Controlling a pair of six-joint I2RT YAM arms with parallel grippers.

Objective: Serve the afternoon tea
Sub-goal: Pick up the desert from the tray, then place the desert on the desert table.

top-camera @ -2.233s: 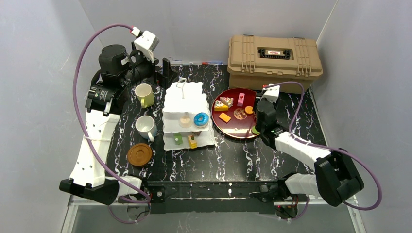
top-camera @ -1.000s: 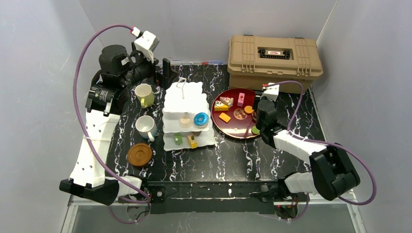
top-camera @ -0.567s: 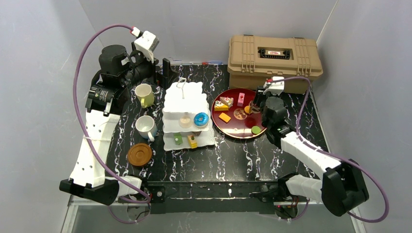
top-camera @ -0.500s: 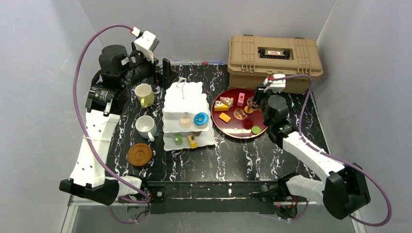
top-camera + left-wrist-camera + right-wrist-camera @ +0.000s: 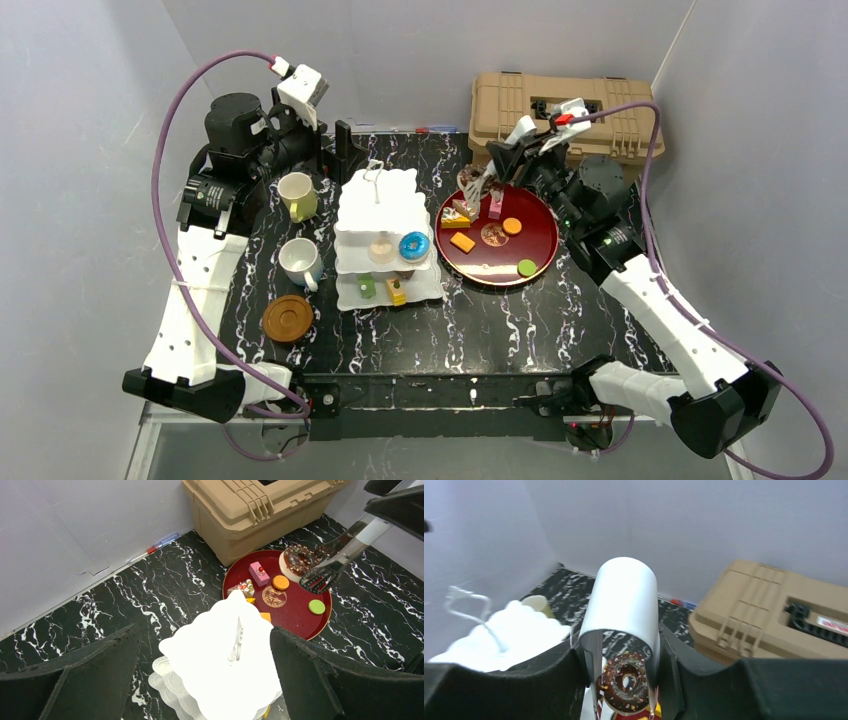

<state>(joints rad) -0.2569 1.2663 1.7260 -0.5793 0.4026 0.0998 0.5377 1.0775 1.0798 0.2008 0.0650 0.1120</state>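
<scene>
From above, our right gripper [image 5: 510, 155] clamps the tongs [image 5: 487, 180], which pinch a chocolate donut [image 5: 467, 181] above the far left edge of the red tray [image 5: 455, 268], near the cake stand [image 5: 385, 200]. We should carry it level and set it on a bare tier.

The left wrist view shows our left gripper [image 5: 204, 632] spread wide and empty, the stand between its fingers.

In the right wrist view the donut sits between the tong tips, so we want a steady squeeze and no jerks.

White three-tier cake stand [image 5: 392, 196], white mug [image 5: 298, 260], yellow-green mug [image 5: 297, 194] left, chocolate donut [image 5: 295, 559] aloft
</scene>
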